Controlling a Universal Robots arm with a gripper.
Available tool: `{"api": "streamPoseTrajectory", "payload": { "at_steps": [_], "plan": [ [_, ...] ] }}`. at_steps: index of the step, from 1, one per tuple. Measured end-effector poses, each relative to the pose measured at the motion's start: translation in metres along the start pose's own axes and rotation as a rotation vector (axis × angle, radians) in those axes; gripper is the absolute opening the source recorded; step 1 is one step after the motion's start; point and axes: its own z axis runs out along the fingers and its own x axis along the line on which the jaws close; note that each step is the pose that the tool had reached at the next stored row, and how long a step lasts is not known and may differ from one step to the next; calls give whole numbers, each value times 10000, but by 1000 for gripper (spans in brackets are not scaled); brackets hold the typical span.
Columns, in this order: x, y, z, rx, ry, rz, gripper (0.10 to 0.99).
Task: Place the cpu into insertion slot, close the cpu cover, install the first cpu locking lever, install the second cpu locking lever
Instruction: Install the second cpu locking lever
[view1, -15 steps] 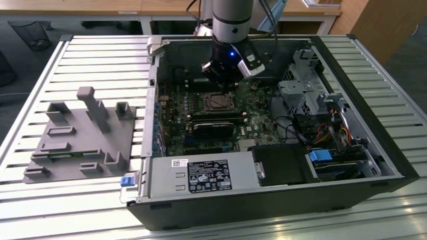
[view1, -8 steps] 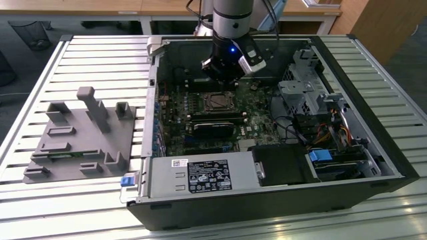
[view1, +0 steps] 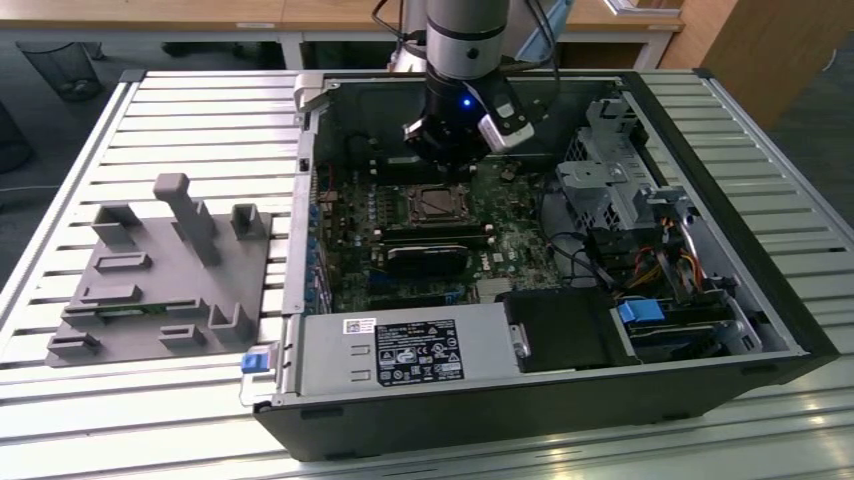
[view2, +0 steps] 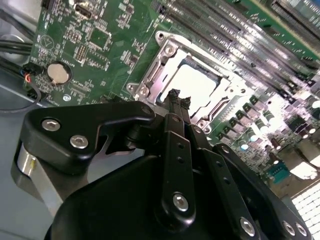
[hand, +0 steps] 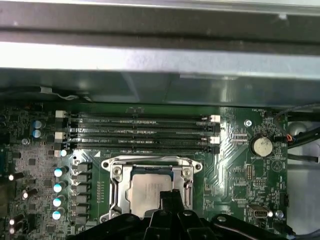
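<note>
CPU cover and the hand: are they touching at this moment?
Cannot tell. In both wrist views the hand overlaps the cpu cover edge, with neither contact nor gap plain.

Slatted pale metal worktop (view1: 174, 110) under even daylight-like glare. Wooden desks (view1: 267, 15) on white legs behind, dark floor (view1: 40, 110) beneath. Wooden panel (view1: 774, 50) at the exterior view's right, black mesh bin (view1: 60, 60) at its left.

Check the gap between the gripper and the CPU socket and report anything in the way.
Nothing visible stands between them. The gripper hangs just above the cpu cover, which lies closed over the cpu in the insertion slot. The memory slots lie beside the socket, outside that gap.
</note>
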Motion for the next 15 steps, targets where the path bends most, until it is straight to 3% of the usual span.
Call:
{"api": "streamPoseTrajectory", "payload": {
  "at_steps": [4, 9, 15],
  "plan": [
    [0, -52, -3, 1, 7, 0, 106],
    [0, -82, -4, -1, 118, 6, 106],
    [0, -136, -7, -3, 120, 6, 106]
  ]
}}
